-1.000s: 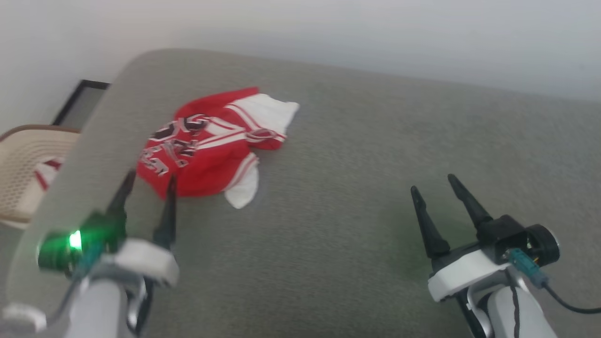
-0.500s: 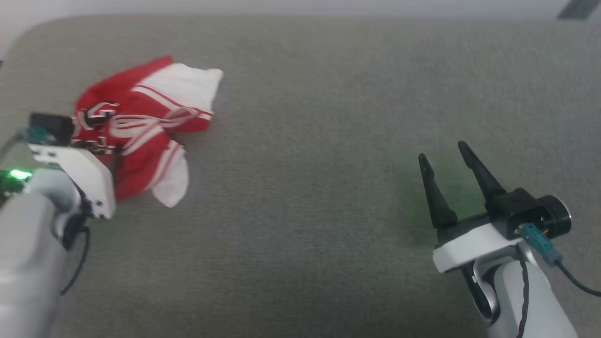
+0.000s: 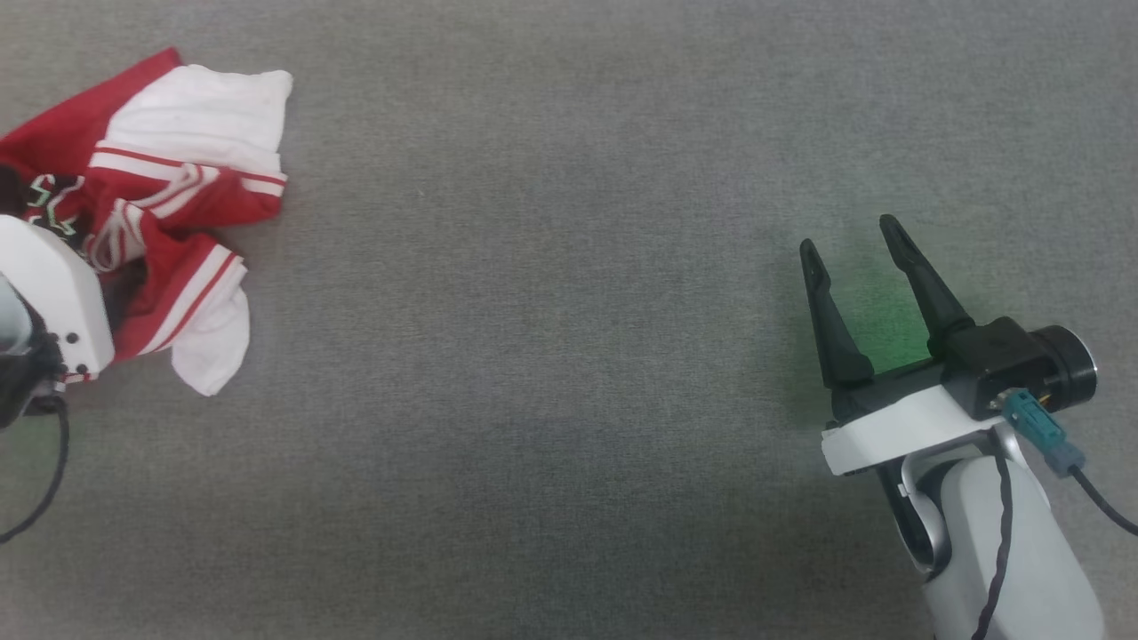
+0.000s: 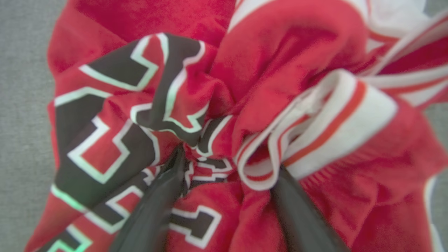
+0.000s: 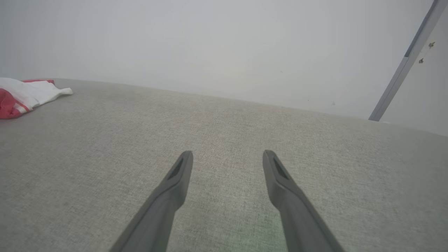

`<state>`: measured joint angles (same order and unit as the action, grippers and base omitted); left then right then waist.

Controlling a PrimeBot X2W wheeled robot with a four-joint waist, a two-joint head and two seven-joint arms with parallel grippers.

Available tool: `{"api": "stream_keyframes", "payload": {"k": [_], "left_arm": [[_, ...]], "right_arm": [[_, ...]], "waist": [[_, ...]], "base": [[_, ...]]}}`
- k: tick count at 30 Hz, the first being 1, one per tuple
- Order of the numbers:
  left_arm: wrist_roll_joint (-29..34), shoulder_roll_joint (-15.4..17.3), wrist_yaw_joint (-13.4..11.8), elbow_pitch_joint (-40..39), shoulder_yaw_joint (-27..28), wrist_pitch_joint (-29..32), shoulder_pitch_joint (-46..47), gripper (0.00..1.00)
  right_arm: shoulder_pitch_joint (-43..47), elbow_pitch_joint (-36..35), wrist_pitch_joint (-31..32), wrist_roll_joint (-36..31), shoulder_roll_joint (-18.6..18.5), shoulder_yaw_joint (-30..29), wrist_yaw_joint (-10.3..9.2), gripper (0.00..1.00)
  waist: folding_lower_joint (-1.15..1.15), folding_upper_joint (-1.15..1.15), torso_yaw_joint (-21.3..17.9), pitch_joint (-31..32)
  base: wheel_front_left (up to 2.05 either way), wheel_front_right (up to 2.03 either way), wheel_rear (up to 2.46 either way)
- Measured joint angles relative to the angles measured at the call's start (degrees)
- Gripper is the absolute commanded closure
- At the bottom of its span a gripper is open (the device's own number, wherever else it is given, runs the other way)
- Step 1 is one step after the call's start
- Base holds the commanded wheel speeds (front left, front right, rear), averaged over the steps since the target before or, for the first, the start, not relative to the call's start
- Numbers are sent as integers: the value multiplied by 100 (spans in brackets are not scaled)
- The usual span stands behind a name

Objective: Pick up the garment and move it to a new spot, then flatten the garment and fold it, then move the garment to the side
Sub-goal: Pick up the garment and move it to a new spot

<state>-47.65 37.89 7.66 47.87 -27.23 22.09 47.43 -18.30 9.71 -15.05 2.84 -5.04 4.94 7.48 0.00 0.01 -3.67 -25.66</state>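
**Approach complete: left gripper [image 4: 229,161] seated in the garment [image 4: 280,52], grasp not yet made**

Nearest, the left gripper. A second ago its fingers stood short of the garment's near edge. They are now pushed down into the crumpled cloth. The jaws stand wide apart, one finger against the dark lettering and the other under a loop of striped trim. A bunch of red fabric sits between them, and no closure on it is evident.

The right gripper [image 3: 849,238] has its fingers spread with nothing between them. It hangs low over the bare grey upholstered surface [image 3: 569,356], well apart from the garment, having moved lower and across.

The garment lies bunched at the left of that surface, one white sleeve toward the near side and one toward the far side. Its folds look as before. The shift across the head view comes from the camera tilting down, not from the cloth moving. Beyond the surface stands a pale wall [image 5: 210,45].

Assessment: the pick-up step is in hand and nothing is lifted. The next move calls for closing on the bunch. The likely fault is catching only the trim loop or a thin layer, which would leave the rest to trail or slip.
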Motion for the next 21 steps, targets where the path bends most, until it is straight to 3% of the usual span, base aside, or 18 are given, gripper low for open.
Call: {"api": "stream_keyframes", "payload": {"k": [1,2,3,12,21], "left_arm": [[-89,25,0,8,-33,-59,12,73],[-141,37,-7,14,-92,-124,25,73],[-143,47,-10,21,-156,-256,34,100],[-328,-44,-18,97,-416,-1169,66,100],[-846,-20,-18,-1285,-853,-1194,370,100]], "right_arm": [[-3,-11,0,0,13,-11,0,0],[-3,-5,0,0,23,-34,0,0],[-3,-5,0,0,35,-40,0,0],[64,71,1,31,131,-63,0,0],[279,60,0,136,189,-148,0,0]], "waist": [[0,0,-18,-8],[0,0,-24,5],[0,0,-24,33],[0,-1,18,504],[0,-1,-270,861]], "base": [[0,0,0],[0,0,0],[0,0,0],[0,0,0],[0,0,0]]}}
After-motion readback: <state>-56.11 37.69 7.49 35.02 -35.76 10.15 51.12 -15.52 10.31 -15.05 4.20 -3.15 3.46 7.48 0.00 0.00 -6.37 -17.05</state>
